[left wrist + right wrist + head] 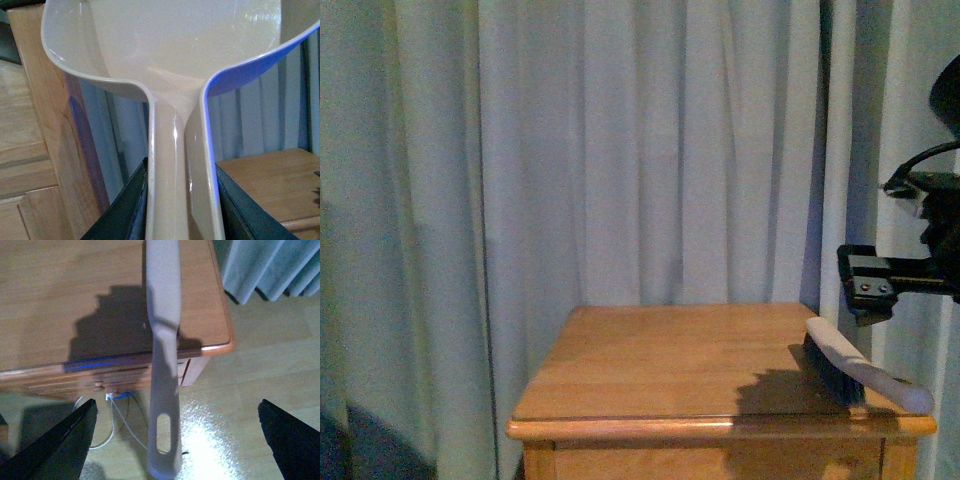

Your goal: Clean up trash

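The tissue wad is not in view in any frame. My left gripper [181, 210] is shut on the handle of the beige dustpan [165, 45], whose scoop fills the left wrist view. My right gripper [868, 290] is open and hangs above the right end of the wooden table [660, 365]. In the right wrist view it [177, 440] is spread wide over the grey handle of a brush [162, 385] without touching it. The brush [860, 368] lies on the table's right edge, black bristles down, its handle sticking out past the front corner.
Pale curtains [620, 150] hang behind the table. The table has a drawer front [100, 380]. White and dark cables [120, 425] lie on the pale floor below it. A wooden cabinet [35, 130] stands beside the dustpan.
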